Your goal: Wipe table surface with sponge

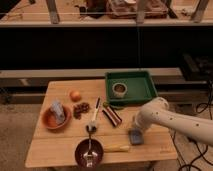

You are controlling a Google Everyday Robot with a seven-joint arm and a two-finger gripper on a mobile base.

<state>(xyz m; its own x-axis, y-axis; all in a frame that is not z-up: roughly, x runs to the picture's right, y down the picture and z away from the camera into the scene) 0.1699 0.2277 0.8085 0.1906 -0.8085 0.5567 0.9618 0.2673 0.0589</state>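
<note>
A small blue-grey sponge [135,137] lies flat on the wooden table [57,150], at its right front part. My gripper [135,130] comes in from the right on a white arm [172,120] and points down onto the sponge. It is shut on the sponge and presses it against the table top. The gripper's tips are hidden behind the wrist and the sponge.
A green tray [150,92] with a round roll [119,89] stands at the back right. Left of the sponge lie a brown bar [112,116], a brush [94,114] and a yellow-handled utensil [117,147]. Also on the table are a dark bowl [89,152], a red bowl [56,118], an orange [75,95] and a dark cluster [80,108].
</note>
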